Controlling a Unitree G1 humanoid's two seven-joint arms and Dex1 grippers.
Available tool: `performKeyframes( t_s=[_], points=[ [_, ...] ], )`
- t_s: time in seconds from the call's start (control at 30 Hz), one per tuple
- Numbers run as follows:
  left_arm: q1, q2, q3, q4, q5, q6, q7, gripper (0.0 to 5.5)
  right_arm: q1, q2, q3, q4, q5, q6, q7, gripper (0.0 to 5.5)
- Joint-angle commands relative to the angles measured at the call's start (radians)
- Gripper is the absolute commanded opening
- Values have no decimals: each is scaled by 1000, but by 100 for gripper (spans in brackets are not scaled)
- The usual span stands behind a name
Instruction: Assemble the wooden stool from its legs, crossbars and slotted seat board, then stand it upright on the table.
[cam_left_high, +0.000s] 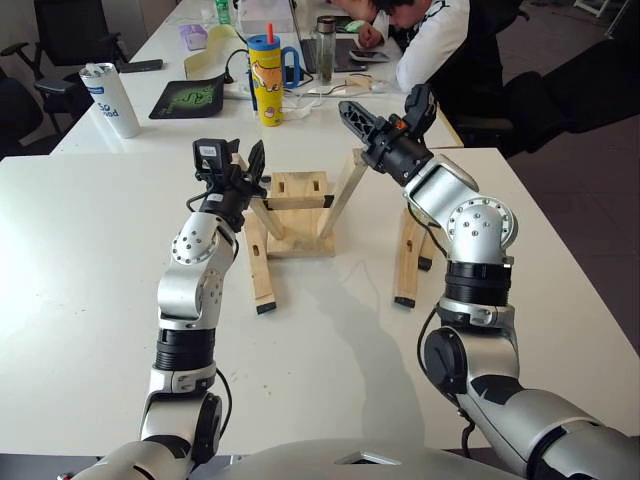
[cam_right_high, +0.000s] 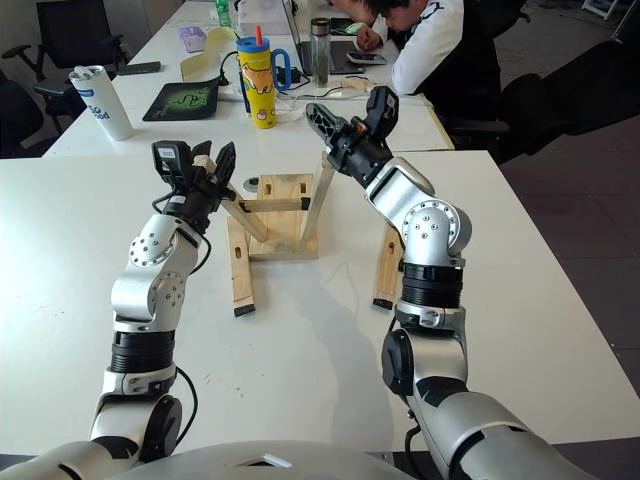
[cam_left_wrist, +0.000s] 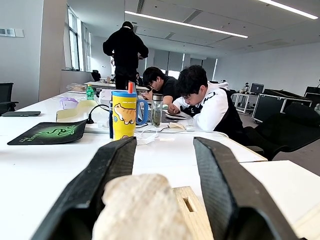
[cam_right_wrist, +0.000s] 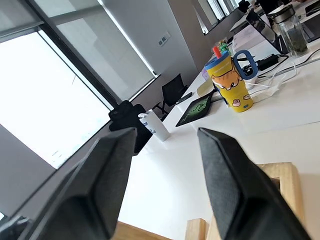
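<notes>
Stool work sits half built near the middle of the desk (cam_left_high: 90, 260). In the left eye view the slotted seat board (cam_left_high: 300, 186) lies flat at the far side, with wooden legs standing up from it. The left gripper (cam_left_high: 245, 165) is at the board's left corner, its jaws apart and straddling the far end of a slanting wooden bar (cam_left_high: 262, 212). The right gripper (cam_left_high: 388, 115) hovers released and empty, just above and right of the top of a tilted leg (cam_left_high: 345, 190). That leg's long axis drops from the far right toward the near left. A loose leg pair (cam_left_high: 408, 262) lies under the right forearm, so the right arm is the nearer one to it.

In the left wrist view the bar's end (cam_left_wrist: 140, 210) sits between the fingers (cam_left_wrist: 100, 180) without filling the gap, and the board (cam_left_wrist: 192, 207) lies just beyond.

In the right wrist view the fingers (cam_right_wrist: 235, 185) are spread with nothing between them, and the wood of the board (cam_right_wrist: 280, 172) is below.
</notes>
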Motion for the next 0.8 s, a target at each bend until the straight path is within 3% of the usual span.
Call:
performKeyframes(
  t_s=[0.03,0.2,0.3,0.47,0.67,0.8],
  points=[
    [-2,-26,-36,1,-4,16,-27,209,-35,52,-204,121,171,-93,-101,228],
    [-24,-40,-32,-37,-1,30,-11,209,-108,-42,-437,327,342,-257,-187,228],
    [-30,-46,-36,-45,1,41,-6,209,-103,-105,-472,435,317,-323,-188,228],
    [-30,-44,-36,-56,-2,59,-11,209,-95,-101,-415,435,285,-314,-163,228],
    [-22,-43,-37,-58,-2,67,-19,209,-26,146,-183,209,341,-82,-191,228],
    [-19,-47,-36,-57,-2,68,-21,209,38,194,-135,189,316,-62,-267,228]
  ],
)
